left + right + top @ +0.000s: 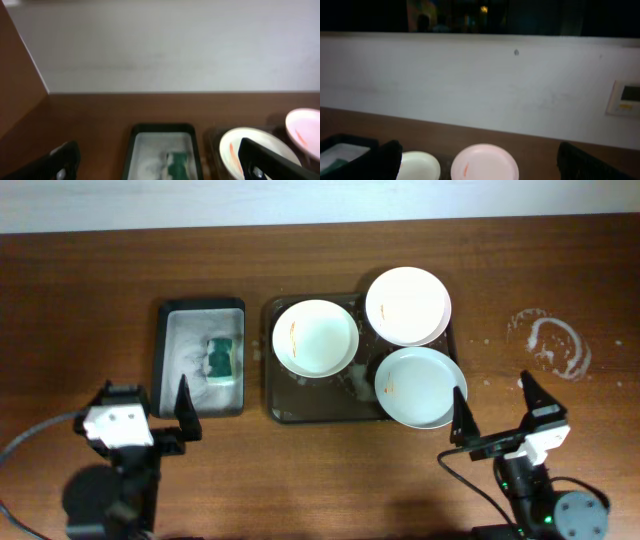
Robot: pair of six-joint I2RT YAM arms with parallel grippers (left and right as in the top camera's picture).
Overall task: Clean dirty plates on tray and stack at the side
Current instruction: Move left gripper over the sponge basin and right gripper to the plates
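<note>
Looking down from overhead, we find all three plates [316,338] lying on the tray [270,385] mid-tabletop [100,270], orange smears on them, none stacked at the side yet. The sponge [221,358] lies in a foamy small tray [165,360] just beside it, likely so that the left end effector [145,408] can reach it first. That one and the right end effector [495,408] sit near the front edge, fingers spread wide, holding nothing. Only the overhead view shows the wet smear [548,345] at the right. The right wrist view catches just two plates below a pale wall [480,85].
</note>
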